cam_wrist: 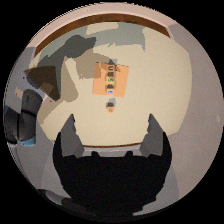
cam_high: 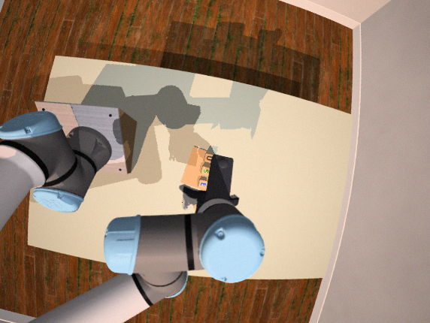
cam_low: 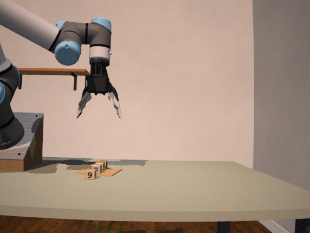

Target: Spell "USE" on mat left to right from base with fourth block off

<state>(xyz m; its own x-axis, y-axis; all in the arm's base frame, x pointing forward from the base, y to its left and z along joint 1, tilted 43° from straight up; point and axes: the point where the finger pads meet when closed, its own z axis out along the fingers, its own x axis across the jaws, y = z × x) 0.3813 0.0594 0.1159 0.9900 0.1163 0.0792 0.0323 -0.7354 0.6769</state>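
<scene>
Claw [cam_low: 99, 118] [cam_wrist: 111, 120] spread wide, gripping nothing, well above blocks [cam_low: 99, 166] [cam_wrist: 110, 80].

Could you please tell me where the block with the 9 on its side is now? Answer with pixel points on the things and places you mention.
In the exterior view, the block with the 9 [cam_low: 90, 174] [cam_wrist: 110, 108] sits on the table, just off the mat, nearest the blue-lettered block.

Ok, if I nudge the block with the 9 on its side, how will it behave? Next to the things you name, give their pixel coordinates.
The 9 block [cam_low: 90, 174] [cam_wrist: 110, 108] would probably slide rather than roll, given its flat faces and square edges. It looks about as tall as wide, so tipping seems unlikely with a low push. It appears rigid, so probably no squashing.
</scene>
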